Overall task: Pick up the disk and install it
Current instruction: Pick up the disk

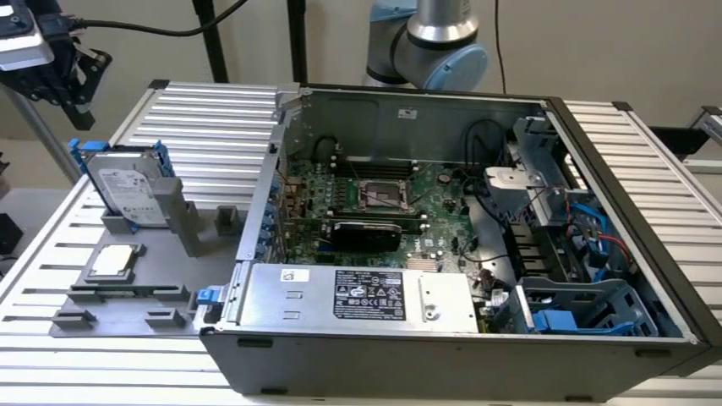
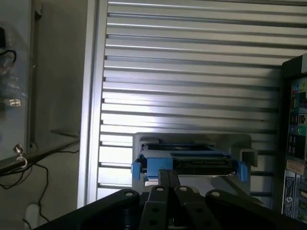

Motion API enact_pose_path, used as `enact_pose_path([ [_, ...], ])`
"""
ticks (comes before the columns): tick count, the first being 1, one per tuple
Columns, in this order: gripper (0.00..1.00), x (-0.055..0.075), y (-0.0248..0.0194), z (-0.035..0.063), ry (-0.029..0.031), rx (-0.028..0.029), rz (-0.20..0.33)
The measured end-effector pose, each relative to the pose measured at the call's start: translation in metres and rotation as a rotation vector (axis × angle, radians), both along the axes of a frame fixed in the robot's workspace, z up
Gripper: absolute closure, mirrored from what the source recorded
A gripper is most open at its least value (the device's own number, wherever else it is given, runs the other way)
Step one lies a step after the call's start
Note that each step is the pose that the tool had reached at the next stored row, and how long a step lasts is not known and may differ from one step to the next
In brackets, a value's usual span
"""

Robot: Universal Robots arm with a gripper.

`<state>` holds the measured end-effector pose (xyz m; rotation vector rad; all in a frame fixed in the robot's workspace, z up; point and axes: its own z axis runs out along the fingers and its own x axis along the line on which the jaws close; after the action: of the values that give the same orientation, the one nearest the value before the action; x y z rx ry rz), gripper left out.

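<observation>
Okay, gripper [image 1: 70, 91] is hovering above the disk [image 1: 127, 190], fingers [image 2: 165, 184] looking pressed together w/ nothing held. Disk is standing tilted in the grey holder [image 1: 184, 216], on the exterior view's left of the PC case [image 1: 451, 359].

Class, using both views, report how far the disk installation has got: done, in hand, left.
Done: nothing visible; the disk stands on edge in its grey holder beside the computer case. In hand: the gripper hangs above the disk, apart from it. Left: both the pick-up and the install.
</observation>
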<state>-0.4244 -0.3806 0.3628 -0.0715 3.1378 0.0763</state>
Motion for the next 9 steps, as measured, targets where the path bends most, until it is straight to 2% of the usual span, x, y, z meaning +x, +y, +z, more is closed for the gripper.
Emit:
enact_pose_path([
  [9, 1.0, 0.0, 0.0002, -0.0013, 0.0001, 0.0, 0.152],
])
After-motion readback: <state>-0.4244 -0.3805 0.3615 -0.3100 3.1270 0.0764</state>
